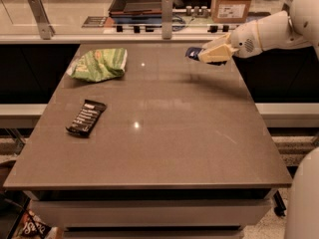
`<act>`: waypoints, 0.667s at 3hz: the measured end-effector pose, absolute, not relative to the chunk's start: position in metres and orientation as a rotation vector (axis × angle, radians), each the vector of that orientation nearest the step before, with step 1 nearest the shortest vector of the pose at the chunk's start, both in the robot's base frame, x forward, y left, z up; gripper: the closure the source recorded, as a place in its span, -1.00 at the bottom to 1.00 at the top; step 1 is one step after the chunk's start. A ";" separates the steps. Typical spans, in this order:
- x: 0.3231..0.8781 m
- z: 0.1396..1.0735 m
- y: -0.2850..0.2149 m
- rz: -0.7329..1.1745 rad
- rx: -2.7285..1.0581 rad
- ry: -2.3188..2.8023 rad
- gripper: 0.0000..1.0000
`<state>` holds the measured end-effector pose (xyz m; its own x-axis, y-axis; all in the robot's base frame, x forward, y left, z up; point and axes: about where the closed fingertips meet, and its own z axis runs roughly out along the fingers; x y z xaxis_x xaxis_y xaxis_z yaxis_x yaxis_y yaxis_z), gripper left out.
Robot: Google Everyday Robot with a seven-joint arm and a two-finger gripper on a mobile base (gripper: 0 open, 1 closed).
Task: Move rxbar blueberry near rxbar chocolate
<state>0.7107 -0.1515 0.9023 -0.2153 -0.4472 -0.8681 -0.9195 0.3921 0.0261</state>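
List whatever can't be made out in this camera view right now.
rxbar blueberry: camera view; mostly hidden by the gripper shut on it, over the far right of the table; only one end shows.
rxbar chocolate: wrapper text too small to read.
Robot arm: cut off by the right edge.
Green chip bag: crumpled, label unreadable.
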 end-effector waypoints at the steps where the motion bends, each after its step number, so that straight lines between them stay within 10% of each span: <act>1: 0.677 0.911 -0.133 0.752 -1.241 1.784 1.00; 2: 0.635 0.911 -0.103 0.774 -1.306 1.752 1.00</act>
<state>0.6351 -0.1032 0.9107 -0.1471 -0.4703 -0.8701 -0.9600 0.2797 0.0112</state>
